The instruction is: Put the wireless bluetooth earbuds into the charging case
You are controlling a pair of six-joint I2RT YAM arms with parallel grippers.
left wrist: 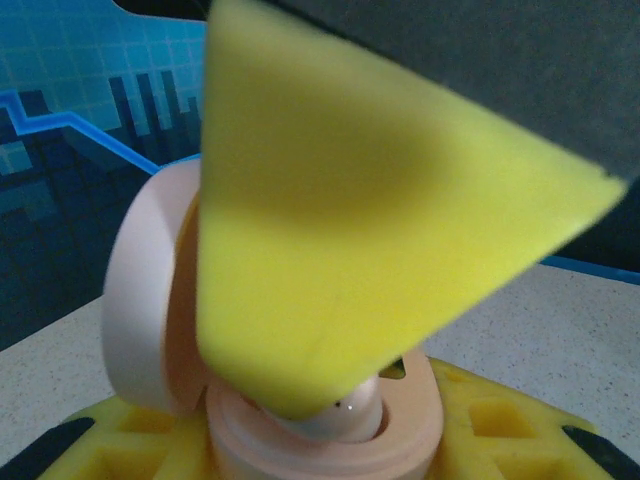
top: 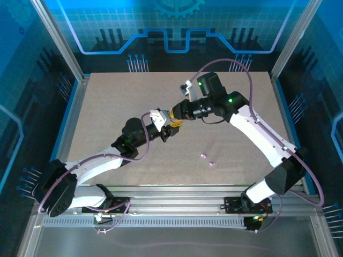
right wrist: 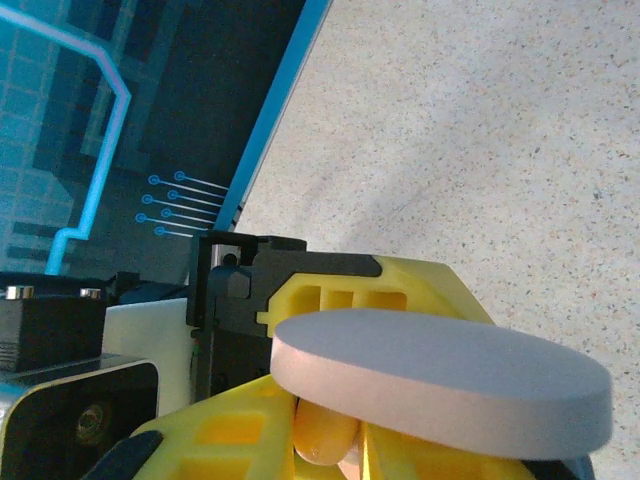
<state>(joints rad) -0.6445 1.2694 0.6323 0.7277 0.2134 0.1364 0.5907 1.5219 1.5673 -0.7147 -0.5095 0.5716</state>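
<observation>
- Found left gripper (top: pixel 170 129) clenched on the base of the pink charging case (left wrist: pixel 330 445), a yellow finger at either side of it, over the middle of the table (top: pixel 107 107).
- Noted the lid (left wrist: pixel 135 300) swung open, standing upright at the left in the left wrist view.
- Found right gripper (top: pixel 175 116) meeting the left one tip to tip from the far right, jaws pinched nearly together on a pale glossy earbud (left wrist: pixel 352 415).
- Saw that earbud under the tip of a yellow finger, down in the hollow of the case and touching its inner rim; cannot tell whether fully seated.
- Counted two lilac earbuds (top: pixel 203 155) loose on the table, the second lilac earbud (top: pixel 211 163) just beside the first, both nearer the arm bases and to the right, well apart from the case.
</observation>
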